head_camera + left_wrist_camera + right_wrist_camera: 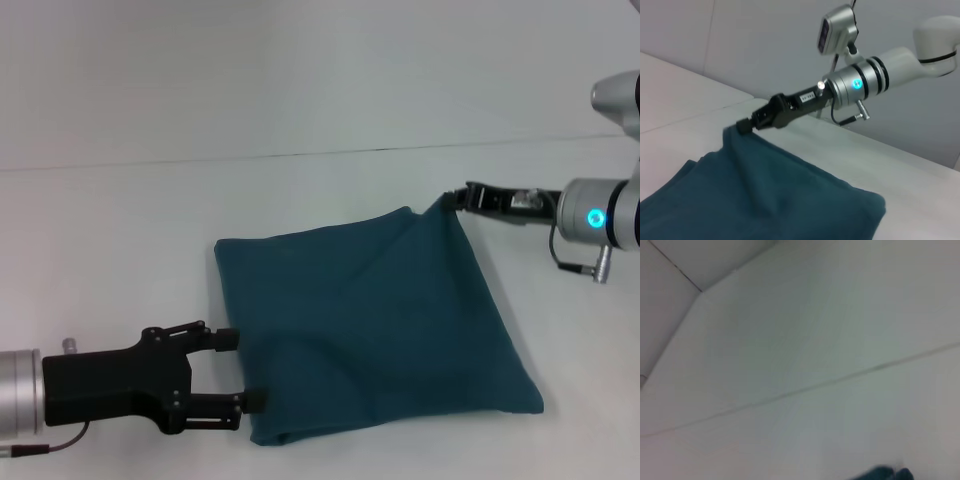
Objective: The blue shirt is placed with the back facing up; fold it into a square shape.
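Note:
The blue shirt (370, 320) lies folded into a rough square on the white table, and it fills the lower part of the left wrist view (765, 200). My right gripper (452, 200) is at the shirt's far right corner and shut on it. The left wrist view shows that corner pulled up into a small peak at the right gripper (742, 126). My left gripper (242, 371) is at the shirt's near left edge, open, its two fingertips well above the cloth edge. The right wrist view shows only a sliver of the blue shirt (885, 474).
The white table (120, 250) runs wide on all sides of the shirt, with a thin seam line (250, 157) across it behind the shirt. The right arm's silver wrist with a lit blue ring (597, 217) hangs at the right edge.

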### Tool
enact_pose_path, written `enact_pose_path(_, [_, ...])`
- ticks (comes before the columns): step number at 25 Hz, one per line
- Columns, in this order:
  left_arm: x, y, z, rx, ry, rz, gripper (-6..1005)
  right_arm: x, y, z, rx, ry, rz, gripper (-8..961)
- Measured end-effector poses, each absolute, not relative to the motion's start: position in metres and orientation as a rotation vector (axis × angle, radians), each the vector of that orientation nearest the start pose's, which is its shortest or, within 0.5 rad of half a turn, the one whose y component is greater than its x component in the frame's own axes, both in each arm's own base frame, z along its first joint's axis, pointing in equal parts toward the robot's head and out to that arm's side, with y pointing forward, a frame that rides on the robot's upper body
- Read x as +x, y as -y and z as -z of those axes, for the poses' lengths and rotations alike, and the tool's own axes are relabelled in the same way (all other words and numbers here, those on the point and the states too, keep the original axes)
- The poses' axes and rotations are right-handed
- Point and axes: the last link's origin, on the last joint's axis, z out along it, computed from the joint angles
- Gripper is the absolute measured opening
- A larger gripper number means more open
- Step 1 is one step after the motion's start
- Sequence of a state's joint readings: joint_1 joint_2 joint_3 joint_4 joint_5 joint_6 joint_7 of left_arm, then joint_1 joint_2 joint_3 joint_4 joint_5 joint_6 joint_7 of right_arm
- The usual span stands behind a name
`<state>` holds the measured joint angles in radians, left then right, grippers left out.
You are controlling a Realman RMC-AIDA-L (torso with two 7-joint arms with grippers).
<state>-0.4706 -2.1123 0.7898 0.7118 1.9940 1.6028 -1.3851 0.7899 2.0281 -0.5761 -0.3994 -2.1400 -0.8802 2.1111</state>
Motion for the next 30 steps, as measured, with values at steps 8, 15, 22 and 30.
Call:
enact_pose_path(8, [-0.258,-0.308,0.017,-2.825,0.613,0.695,901,0.257,-0.447,-0.011,-2.022,-1.440,-0.619,44])
enact_pose_path(15, [-0.257,-0.308,0.018,-2.823,0.611,0.700,901,0.263,-0.443,-0.008,-2.033,-1.442,-0.580,84])
enact_pose_path(22, [-0.256,-0.317,0.018,-2.773,0.637,0.694,900,0.271,-0.440,-0.012,-2.001,-1.411,-0.592,125])
enact_pose_path(30, [-0.258,-0.351,0.008,-2.569,0.841,0.680,900,0.279,-0.431,-0.045,-1.952,-1.412,-0.752,352])
